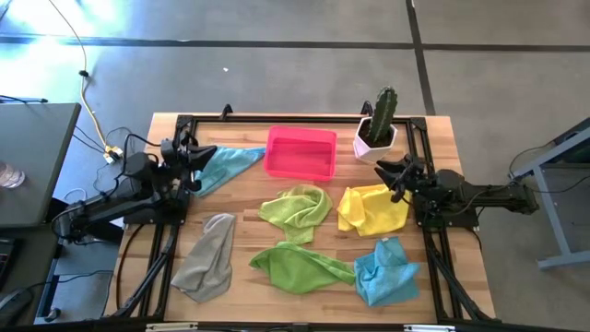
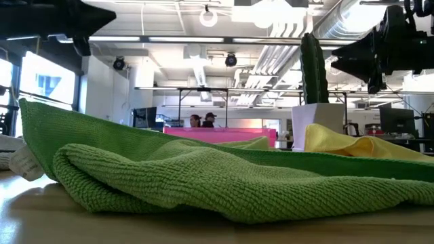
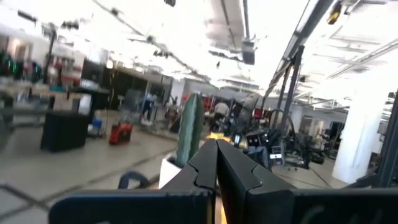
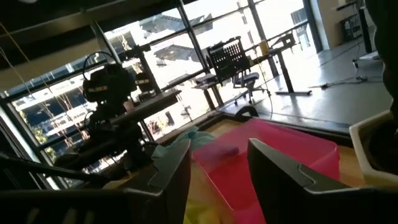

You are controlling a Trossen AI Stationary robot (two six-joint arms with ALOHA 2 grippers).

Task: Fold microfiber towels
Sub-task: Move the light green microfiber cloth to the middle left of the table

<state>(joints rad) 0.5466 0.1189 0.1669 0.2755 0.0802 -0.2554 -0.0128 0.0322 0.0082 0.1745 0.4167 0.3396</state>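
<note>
Green towel [image 2: 203, 183] is lying crumpled up front, nothing folded yet; left gripper [image 1: 192, 159] is waiting closed at nine o'clock, right gripper [image 1: 395, 171] open at three, needing a first grab.

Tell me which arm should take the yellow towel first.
Right, probably. The right gripper hovers with open fingers high above the yellow towel. The left gripper sits across the table by a blue towel, fingers shut, with the pink tray between.
</note>
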